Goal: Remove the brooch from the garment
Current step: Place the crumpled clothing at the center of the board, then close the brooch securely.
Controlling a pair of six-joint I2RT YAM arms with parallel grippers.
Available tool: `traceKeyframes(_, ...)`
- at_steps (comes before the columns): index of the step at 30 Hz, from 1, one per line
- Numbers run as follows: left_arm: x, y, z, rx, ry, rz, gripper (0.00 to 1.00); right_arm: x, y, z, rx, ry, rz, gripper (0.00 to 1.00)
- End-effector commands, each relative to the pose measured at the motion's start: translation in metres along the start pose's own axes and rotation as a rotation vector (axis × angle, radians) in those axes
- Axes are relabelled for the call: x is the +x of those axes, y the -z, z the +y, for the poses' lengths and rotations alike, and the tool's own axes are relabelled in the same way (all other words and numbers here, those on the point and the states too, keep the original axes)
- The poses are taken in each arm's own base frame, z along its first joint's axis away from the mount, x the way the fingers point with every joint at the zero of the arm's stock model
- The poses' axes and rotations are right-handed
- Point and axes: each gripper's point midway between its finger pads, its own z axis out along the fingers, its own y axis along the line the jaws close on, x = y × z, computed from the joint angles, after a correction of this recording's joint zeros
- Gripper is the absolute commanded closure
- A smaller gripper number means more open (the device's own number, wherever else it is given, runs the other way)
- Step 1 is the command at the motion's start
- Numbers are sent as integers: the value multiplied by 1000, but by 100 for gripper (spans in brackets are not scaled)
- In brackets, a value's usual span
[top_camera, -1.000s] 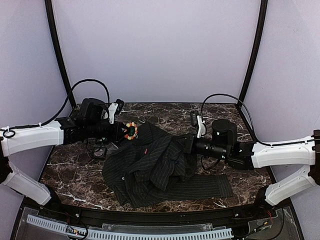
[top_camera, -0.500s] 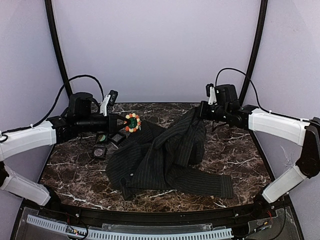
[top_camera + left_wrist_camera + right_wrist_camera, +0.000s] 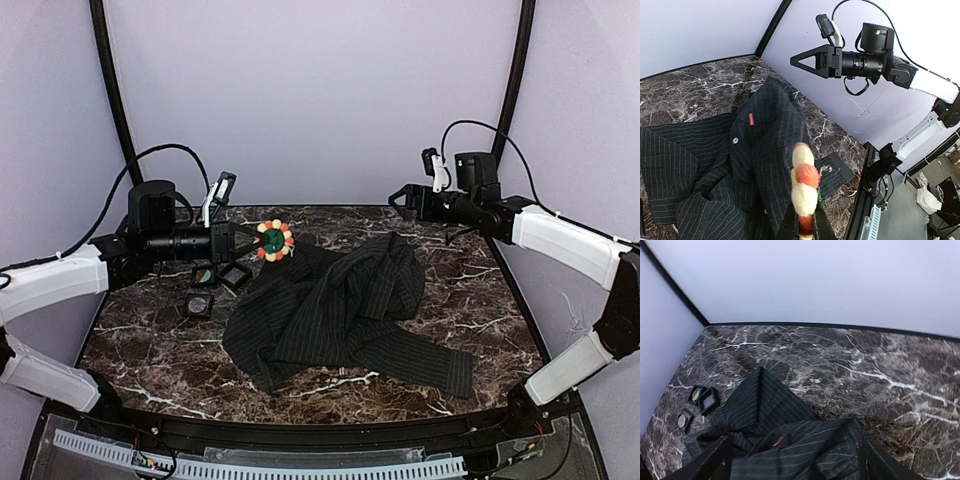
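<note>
Garment point(image 3: 335, 310) blk pinstripe, brooch point(image 3: 273, 240) grn/orange/red/white, table point(image 3: 480, 290) dk marble.

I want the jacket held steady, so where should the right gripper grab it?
Probably the bunched fold of the jacket nearest the right gripper, coming down from above: it humps up off the table, while the sleeve lies flat.

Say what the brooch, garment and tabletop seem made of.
The brooch: fuzzy balls, perhaps felt or yarn, orange, red and white round a green centre. The garment: dark matte woven cloth, fine pinstripes, soft folds. The tabletop: dark marble look, white veins; possibly printed.
</note>
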Motion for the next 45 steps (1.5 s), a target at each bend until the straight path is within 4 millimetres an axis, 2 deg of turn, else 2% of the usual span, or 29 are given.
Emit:
traceKeyframes(1, -6, 8, -22, 97, -21, -28, 99, -27, 54, 80, -271, 208, -120, 12)
traceKeyframes(5, -6, 9, -32, 159, -24, -26, 99, -8, 90, 150, -552, 244, -159, 12)
traceKeyframes(8, -5, 8, -40, 209, -24, -16, 99, 14, 104, 192, -715, 227, -163, 12)
traceKeyframes(13, -3, 7, -48, 269, -5, 0, 99, 45, 113, 245, -911, 180, -165, 12)
traceKeyframes(17, 0, 5, -56, 312, -5, 16, 99, 65, 113, 274, -1011, 174, -143, 14)
traceKeyframes(24, 9, -1, -64, 346, 2, 50, 99, 76, 109, 300, -1130, 146, -113, 27)
traceKeyframes(28, 10, -2, -63, 345, 3, 56, 99, 81, 97, 301, -1107, 137, -98, 34)
traceKeyframes(35, 12, -4, -63, 348, 4, 64, 99, 78, 88, 304, -1099, 111, -105, 46)
traceKeyframes(45, 14, -4, -66, 352, 1, 69, 99, 77, 79, 305, -1083, 89, -105, 56)
